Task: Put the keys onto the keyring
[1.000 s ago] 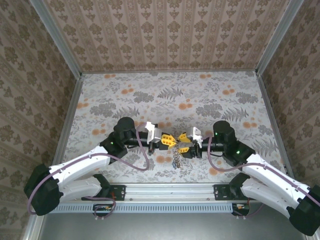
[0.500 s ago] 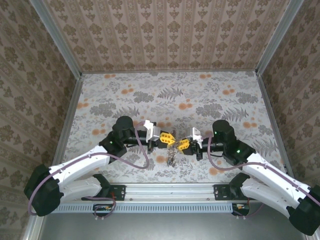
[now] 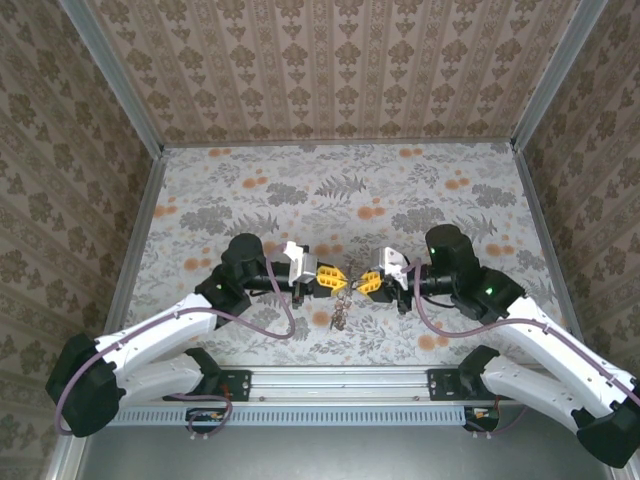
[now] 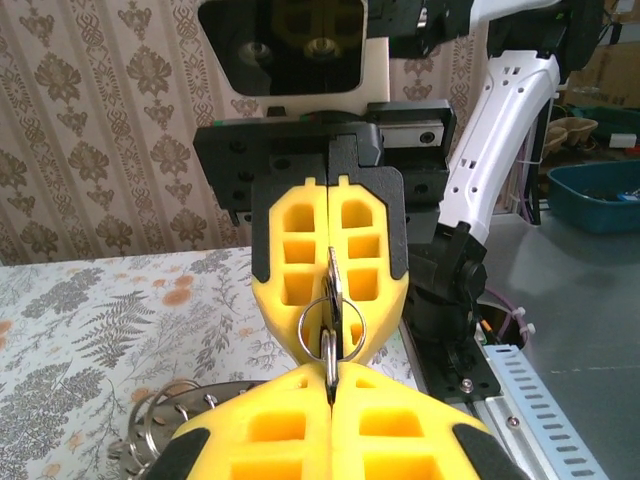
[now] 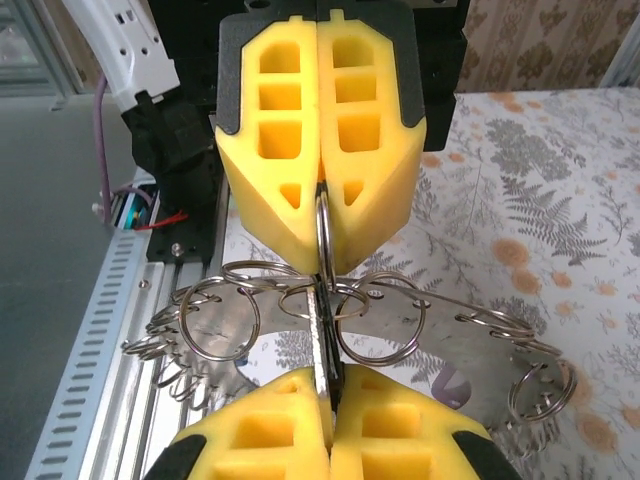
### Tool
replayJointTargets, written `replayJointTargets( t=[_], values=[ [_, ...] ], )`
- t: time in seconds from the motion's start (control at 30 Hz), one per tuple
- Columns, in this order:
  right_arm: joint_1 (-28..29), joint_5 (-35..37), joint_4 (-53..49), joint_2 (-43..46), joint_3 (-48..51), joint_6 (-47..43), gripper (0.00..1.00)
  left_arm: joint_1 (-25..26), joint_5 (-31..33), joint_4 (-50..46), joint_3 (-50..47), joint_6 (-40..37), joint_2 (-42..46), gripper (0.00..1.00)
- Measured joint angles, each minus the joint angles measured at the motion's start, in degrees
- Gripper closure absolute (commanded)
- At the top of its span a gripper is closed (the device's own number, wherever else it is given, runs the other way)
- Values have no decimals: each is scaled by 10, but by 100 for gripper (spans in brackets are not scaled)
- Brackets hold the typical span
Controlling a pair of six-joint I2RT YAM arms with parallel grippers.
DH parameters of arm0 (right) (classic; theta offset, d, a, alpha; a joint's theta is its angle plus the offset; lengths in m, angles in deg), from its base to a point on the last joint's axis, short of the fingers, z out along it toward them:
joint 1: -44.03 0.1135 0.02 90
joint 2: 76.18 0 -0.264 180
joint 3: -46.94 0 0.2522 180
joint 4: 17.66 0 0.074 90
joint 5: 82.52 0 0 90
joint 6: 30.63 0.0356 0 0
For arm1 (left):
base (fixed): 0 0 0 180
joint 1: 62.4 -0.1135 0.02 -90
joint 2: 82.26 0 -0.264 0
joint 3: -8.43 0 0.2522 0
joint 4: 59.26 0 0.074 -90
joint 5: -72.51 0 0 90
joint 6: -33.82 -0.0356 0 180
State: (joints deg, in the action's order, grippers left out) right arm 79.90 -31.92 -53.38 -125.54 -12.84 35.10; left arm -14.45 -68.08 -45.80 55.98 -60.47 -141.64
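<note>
Yellow left fingers (image 5: 275, 170) clamp the keyring (image 5: 480, 345) at mid-frame; right fingers (image 5: 400, 430), closed below, pinch a thin metal strip (image 5: 320, 340).

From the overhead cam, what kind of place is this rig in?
Likely a purpose-built test booth in a lab. Wallpapered walls box in a floral-print table, two arms are bolted to a metal rail at its near edge, and a grey surface lies beyond.

Floral tablecloth (image 3: 340, 190) spreads across the centre; damask-patterned walls (image 3: 330, 70) above; slotted metal rail (image 3: 340, 412) along the bottom; blue bin (image 4: 597, 196) at right in the left wrist view only.
</note>
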Motion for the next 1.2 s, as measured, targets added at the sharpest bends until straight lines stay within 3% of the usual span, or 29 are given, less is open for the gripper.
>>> replayJointTargets(
  t=[0.27, 0.5, 0.8, 0.97, 1.17, 1.2],
  values=[
    [6, 72, -170, -52, -110, -88, 100, 0, 9, -42, 3, -24, 1, 100],
    [62, 212, -265, -88, -182, -178, 100, 1, 29, -91, 4, -46, 1, 100],
    [148, 408, -280, -111, -224, -274, 100, 5, 59, -121, 20, -61, -17, 100],
    [166, 513, -285, -153, -249, -360, 100, 5, 96, -116, 23, -61, -26, 100],
    [181, 566, -236, -155, -253, -440, 100, 5, 134, -73, 15, -49, -28, 100],
    [184, 567, -225, -151, -253, -449, 100, 5, 137, -65, 15, -45, -30, 96]
  ],
)
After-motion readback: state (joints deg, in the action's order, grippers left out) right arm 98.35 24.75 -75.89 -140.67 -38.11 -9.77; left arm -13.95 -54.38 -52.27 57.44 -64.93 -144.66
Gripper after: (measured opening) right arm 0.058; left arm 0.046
